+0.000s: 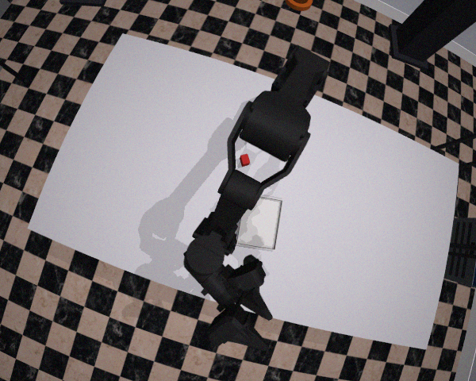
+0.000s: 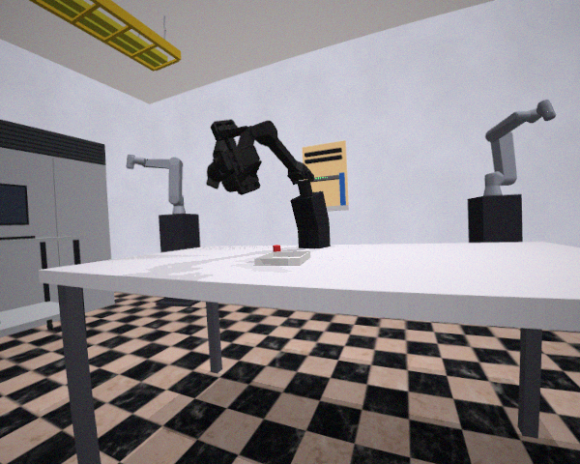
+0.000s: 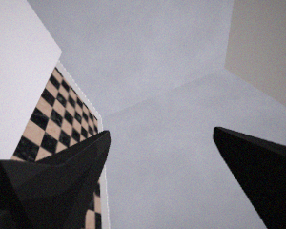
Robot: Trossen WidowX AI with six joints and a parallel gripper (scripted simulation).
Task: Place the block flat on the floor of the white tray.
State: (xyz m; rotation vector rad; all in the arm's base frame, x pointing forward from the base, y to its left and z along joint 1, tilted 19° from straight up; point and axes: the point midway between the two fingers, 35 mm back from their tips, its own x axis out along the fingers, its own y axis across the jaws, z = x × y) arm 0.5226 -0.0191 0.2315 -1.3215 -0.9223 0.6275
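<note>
- the two dark fingers of the gripper (image 3: pixel 159 157) fill the lower corners of the wrist view, spread wide with nothing between them; behind them lie only pale walls, a slice of white table edge and checkered floor (image 3: pixel 62 114).
- from above, the gripper (image 1: pixel 246 315) reaches out past the near edge of the white table (image 1: pixel 127 123), over the checkered floor (image 1: pixel 66 328), and holds nothing.
- in the exterior view the gripper (image 2: pixel 230 182) hangs high above the table (image 2: pixel 380 279), with the black arm (image 2: pixel 280 147) stretched out from its base (image 2: pixel 310 219) over the table.
- the small red block (image 1: pixel 244 159) rests on the table top, seen through the gap in the arm's forked link, well apart from the gripper.
- the white tray (image 1: pixel 276 221) lies on the table near the block, on the side toward the near edge, partly covered by the arm in the top view; no block shows on the part of its floor that is visible.
- from the side, the block (image 2: pixel 276 247) sits just behind the tray (image 2: pixel 282 258), apart from it.
- two grey arms on black pedestals (image 2: pixel 495 217) stand behind the table.
</note>
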